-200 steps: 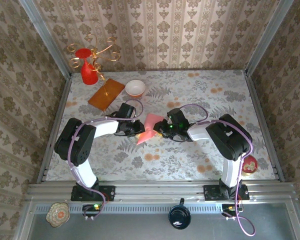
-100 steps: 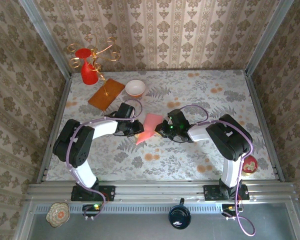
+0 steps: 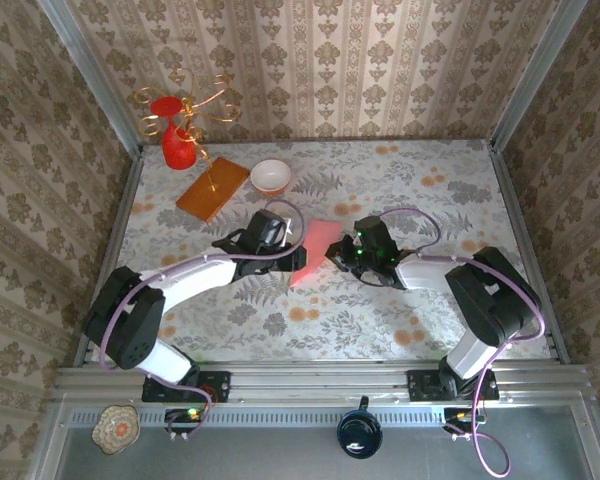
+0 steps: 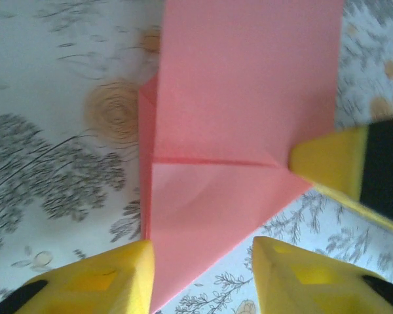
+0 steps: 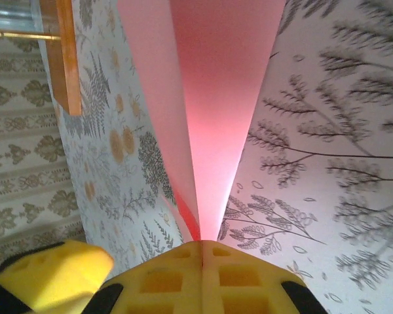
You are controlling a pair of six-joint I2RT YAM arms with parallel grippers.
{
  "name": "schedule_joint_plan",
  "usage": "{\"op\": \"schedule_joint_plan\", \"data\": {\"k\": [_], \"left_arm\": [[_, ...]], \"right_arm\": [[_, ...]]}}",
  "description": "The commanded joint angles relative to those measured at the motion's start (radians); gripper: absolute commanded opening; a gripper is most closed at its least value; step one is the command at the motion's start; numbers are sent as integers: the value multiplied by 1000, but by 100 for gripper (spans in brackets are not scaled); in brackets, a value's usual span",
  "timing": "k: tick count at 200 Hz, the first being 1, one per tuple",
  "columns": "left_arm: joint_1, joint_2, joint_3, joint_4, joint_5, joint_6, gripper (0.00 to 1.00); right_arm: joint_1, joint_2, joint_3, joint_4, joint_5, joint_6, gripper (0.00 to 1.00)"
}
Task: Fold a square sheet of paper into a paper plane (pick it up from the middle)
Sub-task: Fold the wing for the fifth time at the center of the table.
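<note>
Two grippers meet mid-table. The right gripper [image 5: 202, 247] is clamped on an edge of the folded pink sheet of paper [image 5: 216, 98]. The left gripper [image 4: 202, 252] is spread, its fingers [image 4: 118, 275] straddling the sheet's corner over the floral table [image 3: 400, 320].

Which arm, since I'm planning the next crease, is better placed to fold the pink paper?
Left, probably. The left gripper is open, straddling a corner of the paper; the right gripper is shut on the paper, steadying it.
</note>
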Motion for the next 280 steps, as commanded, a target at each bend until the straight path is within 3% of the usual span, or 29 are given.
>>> {"op": "schedule_joint_plan", "data": {"k": [1,36,105,161,203,280], "left_arm": [[-43,-11,-26,84,-50,124,52],[-127,23,-37,169,-122,268,64],[-222,131,-32,310,-221,551,67],[-222,188,-76,438,-188,640,60],[-221,219,-86,478,-172,649,56],[-219,237,-105,527,-178,647,40]], "right_arm": [[-20,-49,-20,-91,22,40,1],[-46,-97,-17,-160,0,65,1],[-90,-102,-3,-180,-91,114,0],[-112,-104,-3,-186,-110,131,0],[-120,-92,9,-195,-136,139,0],[-123,-71,-1,-183,-157,154,3]]}}
